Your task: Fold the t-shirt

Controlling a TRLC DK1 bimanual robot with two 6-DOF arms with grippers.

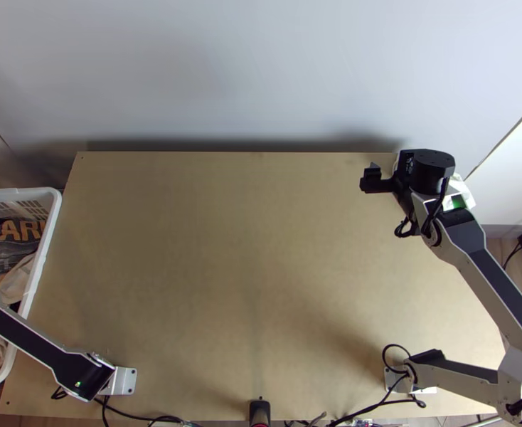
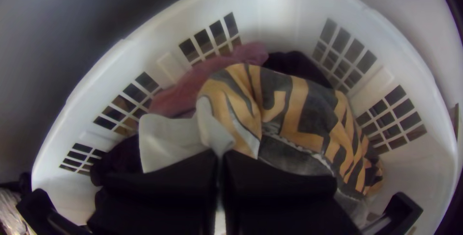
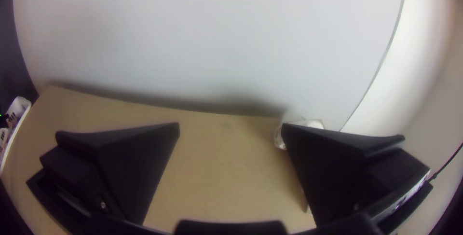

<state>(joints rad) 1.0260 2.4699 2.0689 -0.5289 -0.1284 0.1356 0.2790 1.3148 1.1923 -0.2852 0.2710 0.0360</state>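
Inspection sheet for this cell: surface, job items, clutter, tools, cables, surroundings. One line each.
Surface: light wooden table, soft shadows on it.
Job items: clothes bunched in white basket at table's left side: grey-and-orange cloth, white cloth, pink cloth. Can't tell which is the t-shirt.
Clutter: dark object at near edge; white item near far right corner, partly hidden by right arm.
Left tool: closed at basket, white cloth gathered at its tips, apparently pinched.
Right tool: open, near table's far right, nothing seen in it.
Cables: black cables looped at right base, more along near edge.
Surroundings: pale wall beyond far edge.
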